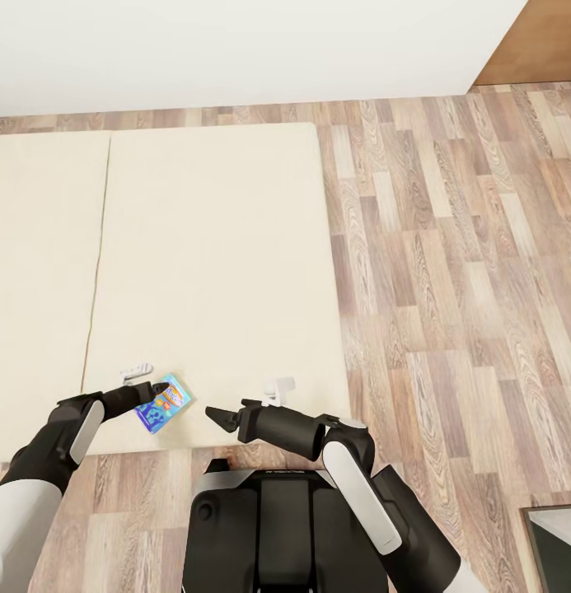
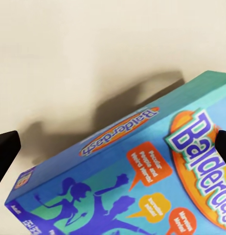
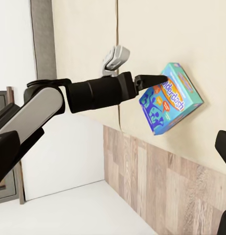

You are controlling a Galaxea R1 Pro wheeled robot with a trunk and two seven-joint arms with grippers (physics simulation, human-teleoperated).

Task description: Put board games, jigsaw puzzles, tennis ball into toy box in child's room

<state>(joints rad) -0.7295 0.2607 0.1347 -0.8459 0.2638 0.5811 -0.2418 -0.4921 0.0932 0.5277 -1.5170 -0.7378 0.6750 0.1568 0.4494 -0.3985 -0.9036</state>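
You had the left gripper (image 1: 153, 396) with its jaws clamped on the blue, flat Balderdash game box (image 1: 163, 403), still resting on the cream bed (image 1: 219, 272); your right gripper (image 1: 219, 417) hung open, empty.

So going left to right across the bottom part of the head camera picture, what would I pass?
Left gripper → blue game box on the cream bed → right gripper → wood-plank floor → dark object at the corner.
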